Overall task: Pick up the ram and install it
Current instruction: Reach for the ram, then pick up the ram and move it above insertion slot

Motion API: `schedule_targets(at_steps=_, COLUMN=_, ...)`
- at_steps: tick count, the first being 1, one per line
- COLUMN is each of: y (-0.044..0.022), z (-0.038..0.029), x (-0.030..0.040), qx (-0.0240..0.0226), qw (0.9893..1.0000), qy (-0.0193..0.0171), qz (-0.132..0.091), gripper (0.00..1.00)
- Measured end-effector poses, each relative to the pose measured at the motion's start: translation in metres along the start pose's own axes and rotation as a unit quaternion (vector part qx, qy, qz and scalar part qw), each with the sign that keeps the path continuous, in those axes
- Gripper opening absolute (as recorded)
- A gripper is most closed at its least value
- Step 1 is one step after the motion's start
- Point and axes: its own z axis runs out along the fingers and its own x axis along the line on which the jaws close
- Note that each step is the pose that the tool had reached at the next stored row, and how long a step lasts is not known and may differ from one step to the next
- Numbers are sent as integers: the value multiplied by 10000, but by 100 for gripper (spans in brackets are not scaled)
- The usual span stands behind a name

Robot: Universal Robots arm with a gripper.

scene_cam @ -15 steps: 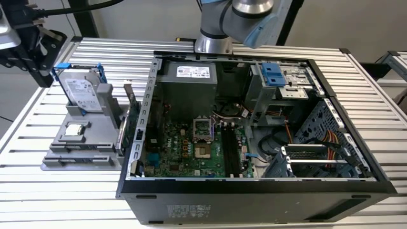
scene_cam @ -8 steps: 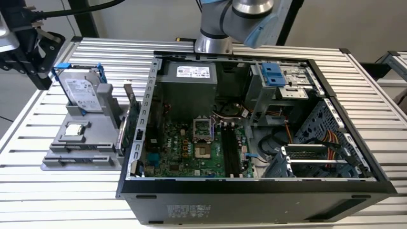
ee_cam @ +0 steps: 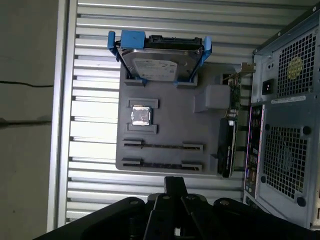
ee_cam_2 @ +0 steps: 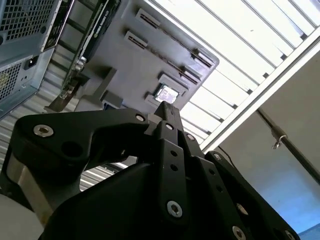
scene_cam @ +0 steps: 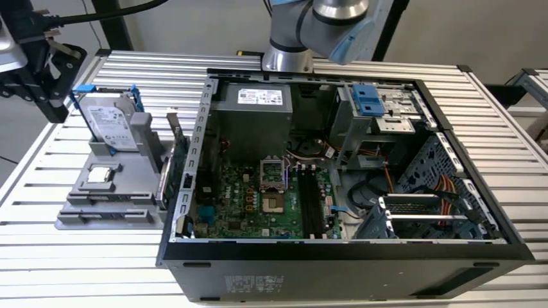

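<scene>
One ram [ee_cam: 162, 145] stands edgewise, lengthwise along its tray [ee_cam: 200, 130] slot.

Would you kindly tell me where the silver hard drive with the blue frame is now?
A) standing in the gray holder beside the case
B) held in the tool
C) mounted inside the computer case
A: the hard drive stands in the gray holder, outside the computer case.

Exterior view overhead, wrist views share tray [ee_cam: 170, 127] [ee_cam_2: 125, 70]
</scene>
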Motion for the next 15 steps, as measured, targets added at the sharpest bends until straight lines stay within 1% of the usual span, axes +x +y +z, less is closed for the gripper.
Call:
schedule_targets(at_steps=3, y=-21, z=-2, x=1, qx=0, qw=10000, qy=0, qz=13, gripper=0)
schedule_targets(at_steps=11, y=-27, z=-2, x=1, qx=1, qw=9999, qy=-6, qz=134, gripper=0)
schedule_targets(at_steps=15, y=-28, z=-2, x=1, qx=0, qw=9999, qy=-7, qz=154, gripper=0)
